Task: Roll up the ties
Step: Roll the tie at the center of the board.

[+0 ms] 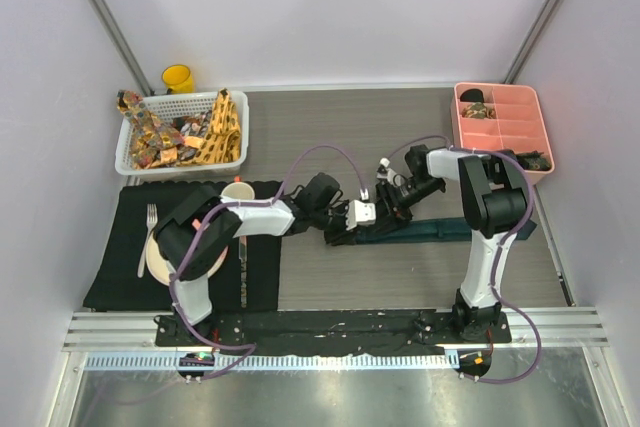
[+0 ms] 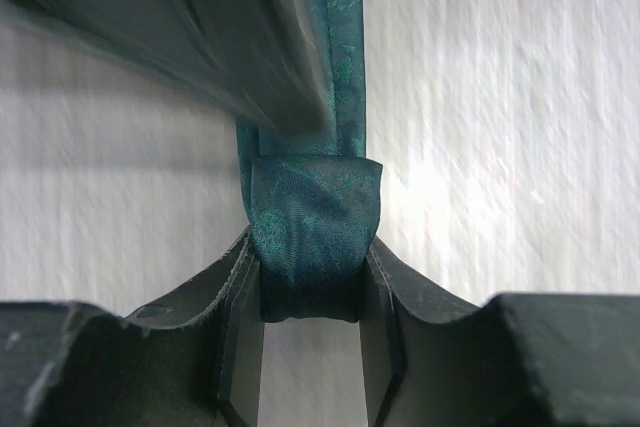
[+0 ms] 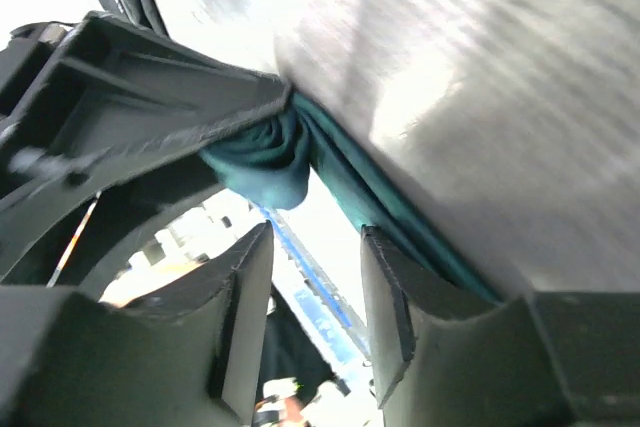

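**Overhead view.** The teal tie [image 1: 455,230] lies flat on the table [image 1: 400,127], right of centre, with its length parallel to the near edge. My left arm [image 1: 260,217] and right arm [image 1: 480,197] both reach to its left end.

**Left wrist view.** My left gripper [image 2: 310,262] is clamped on the folded end of the tie, one finger on each side. The rest of the strip runs away from the fold, beneath a finger of the other gripper.

**Right wrist view.** The fingers of my right gripper [image 3: 315,287] stand apart. The bunched end of the tie sits just beyond their tips, and the strip passes alongside one finger.

**Surroundings.** Patterned packets [image 1: 205,132] fill the white basket [image 1: 180,169] at the far left corner. A pink tray [image 1: 500,132] sits at the far right corner. A black placemat [image 1: 120,267] lies at the near left corner.
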